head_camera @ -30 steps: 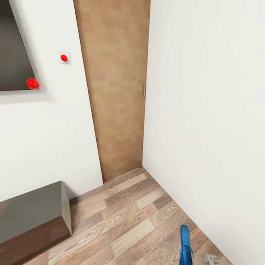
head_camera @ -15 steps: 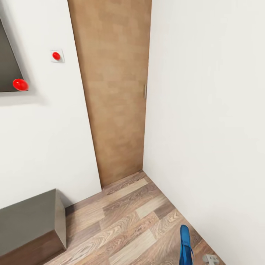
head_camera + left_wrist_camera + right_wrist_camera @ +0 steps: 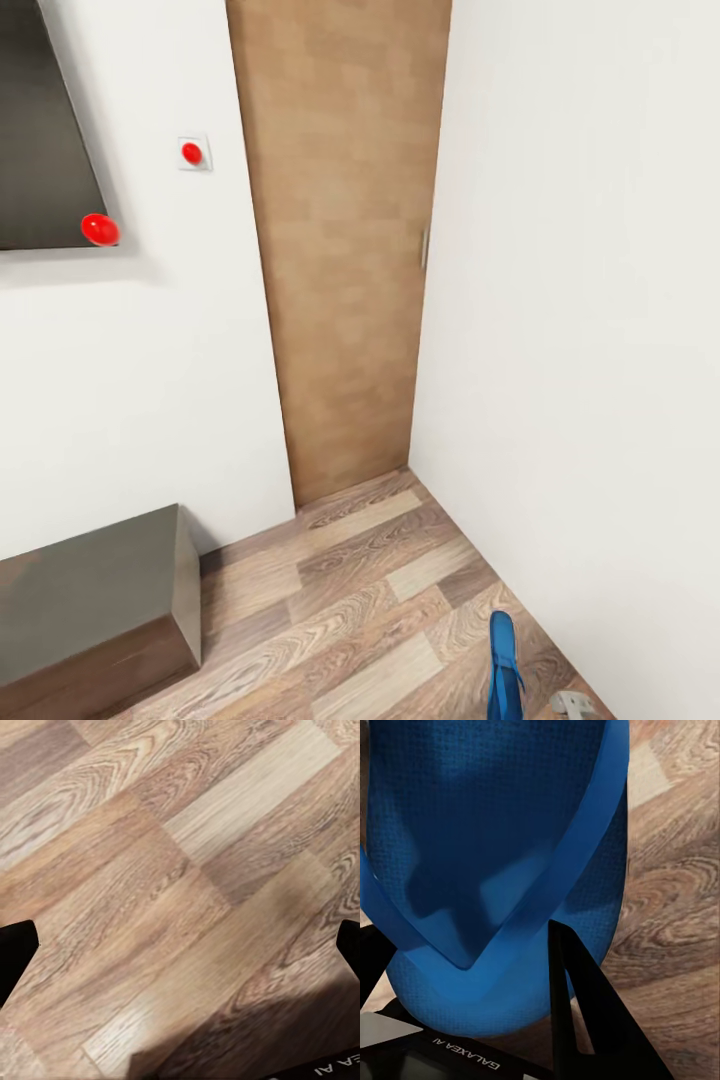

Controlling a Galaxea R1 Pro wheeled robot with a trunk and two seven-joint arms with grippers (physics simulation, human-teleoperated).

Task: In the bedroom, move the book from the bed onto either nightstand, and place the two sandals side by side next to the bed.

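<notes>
1. The head view looks into a corner of the bedroom: a white wall (image 3: 150,380) on the left, another white wall on the right, and a brown door (image 3: 345,250) between them with a slim metal handle (image 3: 424,247) at its right edge.
2. The wood-plank floor (image 3: 370,610) runs from the foot of the door toward the camera.
3. A low dark brown cabinet (image 3: 90,600) stands against the left wall, its glossy top bare.
4. Above it hangs a dark panel (image 3: 40,150) with a red knob (image 3: 100,229) at its lower corner; a small white switch plate with a red button (image 3: 193,153) sits between the panel and the door.
5. One blue sandal (image 3: 505,670) shows at the bottom edge of the head view, held edge-on over the floor near the right wall.
6. In the right wrist view the right gripper (image 3: 472,975) pinches that sandal (image 3: 495,855) at its rounded end, one black finger (image 3: 585,1020) lying across the sole beside the strap.
7. The left gripper (image 3: 180,945) hangs over bare floor (image 3: 172,870); its black fingers (image 3: 15,949) appear spread wide with nothing between them, though just their tips show.
</notes>
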